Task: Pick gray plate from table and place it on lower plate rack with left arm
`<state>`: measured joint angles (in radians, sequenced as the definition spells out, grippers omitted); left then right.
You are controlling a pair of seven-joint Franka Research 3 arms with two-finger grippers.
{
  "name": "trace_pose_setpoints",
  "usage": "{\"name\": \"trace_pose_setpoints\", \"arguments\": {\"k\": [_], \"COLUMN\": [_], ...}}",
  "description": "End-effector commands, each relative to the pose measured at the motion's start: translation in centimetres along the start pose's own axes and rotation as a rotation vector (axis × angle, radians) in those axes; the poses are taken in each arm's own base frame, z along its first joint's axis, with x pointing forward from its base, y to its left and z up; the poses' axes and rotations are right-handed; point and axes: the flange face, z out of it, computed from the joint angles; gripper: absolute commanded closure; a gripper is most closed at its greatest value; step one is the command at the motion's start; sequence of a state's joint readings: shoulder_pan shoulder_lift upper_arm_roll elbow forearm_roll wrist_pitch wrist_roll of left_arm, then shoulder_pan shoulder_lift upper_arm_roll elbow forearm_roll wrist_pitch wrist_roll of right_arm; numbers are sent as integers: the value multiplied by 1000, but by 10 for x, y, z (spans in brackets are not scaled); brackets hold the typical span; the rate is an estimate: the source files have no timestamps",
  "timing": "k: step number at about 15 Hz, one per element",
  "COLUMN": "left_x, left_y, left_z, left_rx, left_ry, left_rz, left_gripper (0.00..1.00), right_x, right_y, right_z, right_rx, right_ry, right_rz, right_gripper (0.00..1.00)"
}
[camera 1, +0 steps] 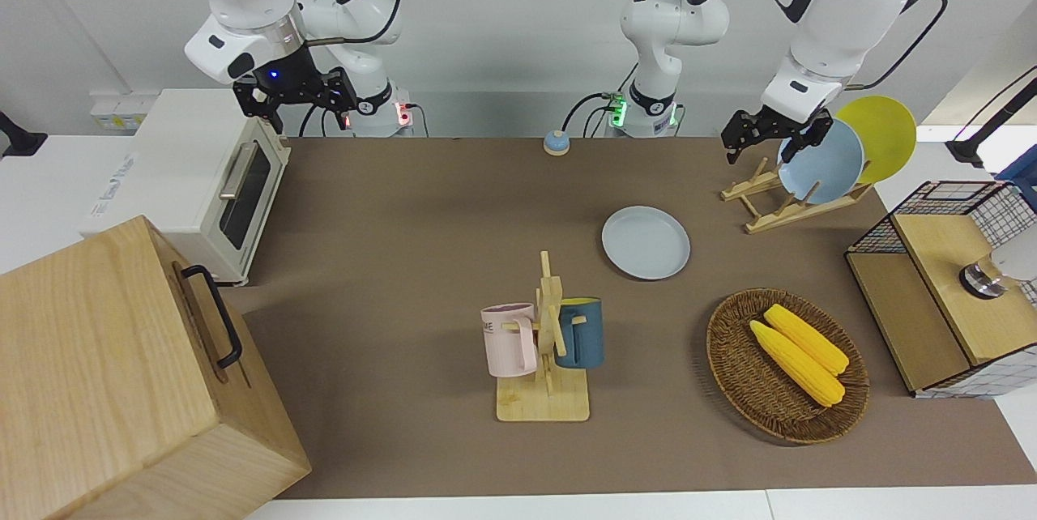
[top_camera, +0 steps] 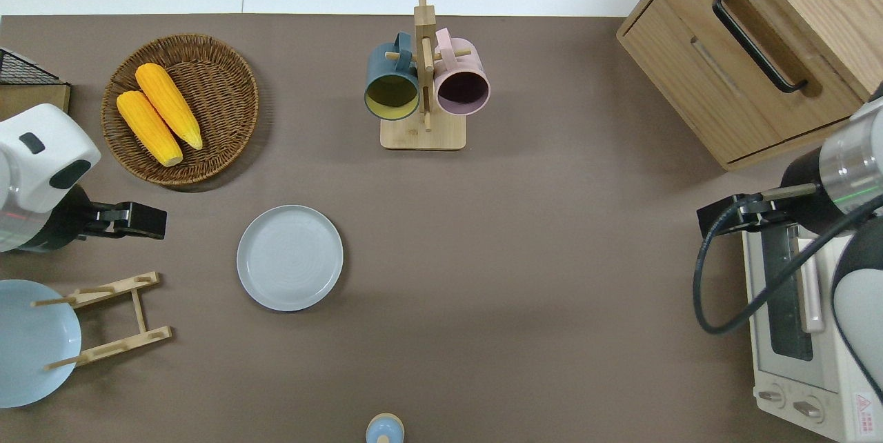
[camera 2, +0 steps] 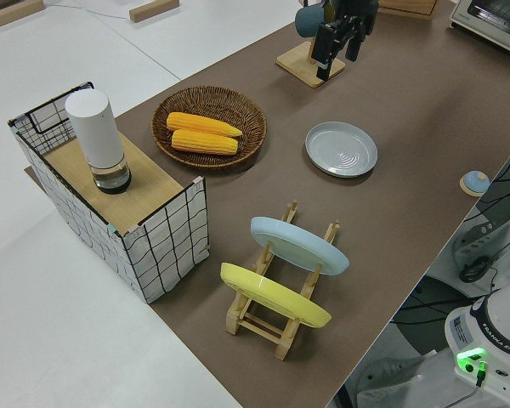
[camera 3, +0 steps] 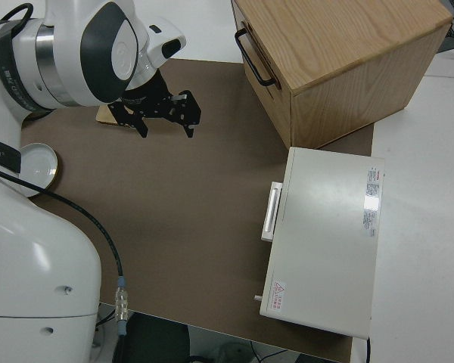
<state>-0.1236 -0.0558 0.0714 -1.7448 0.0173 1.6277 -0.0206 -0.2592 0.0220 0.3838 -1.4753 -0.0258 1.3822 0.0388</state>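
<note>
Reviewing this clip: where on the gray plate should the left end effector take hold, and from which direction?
Probably the raised rim. The gray plate lies flat on the table, so only its edge gives purchase. The left end effector is up over bare table toward the left arm's end, so the rim facing that end, taken from above, is the shortest approach.

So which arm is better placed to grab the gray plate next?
Left. Its claw hangs open between the gray plate and the wicker basket; the right arm is parked.

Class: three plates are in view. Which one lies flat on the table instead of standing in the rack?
The gray plate. The light blue plate and yellow plate both stand in the lower plate rack.
</note>
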Motion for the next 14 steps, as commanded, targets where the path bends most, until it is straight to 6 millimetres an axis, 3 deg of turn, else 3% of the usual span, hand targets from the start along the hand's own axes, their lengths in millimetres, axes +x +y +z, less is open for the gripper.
{"name": "trace_pose_setpoints", "arguments": {"k": [1, 5, 14], "left_x": [0, 5, 2], "left_y": [2, 3, 10], "left_z": [2, 26, 128], "left_rx": [-35, -125, -134], "left_ry": [-7, 14, 56], "left_rz": [-18, -46, -154], "left_gripper": [7, 7, 7], "right_x": [-2, -2, -2], "right_y": [2, 2, 2], "right_z": [-2, -3, -3], "right_rx": [-5, -5, -5], "right_ry": [-4, -1, -1], "right_rz": [15, 15, 15], "right_gripper": [17, 17, 17]}}
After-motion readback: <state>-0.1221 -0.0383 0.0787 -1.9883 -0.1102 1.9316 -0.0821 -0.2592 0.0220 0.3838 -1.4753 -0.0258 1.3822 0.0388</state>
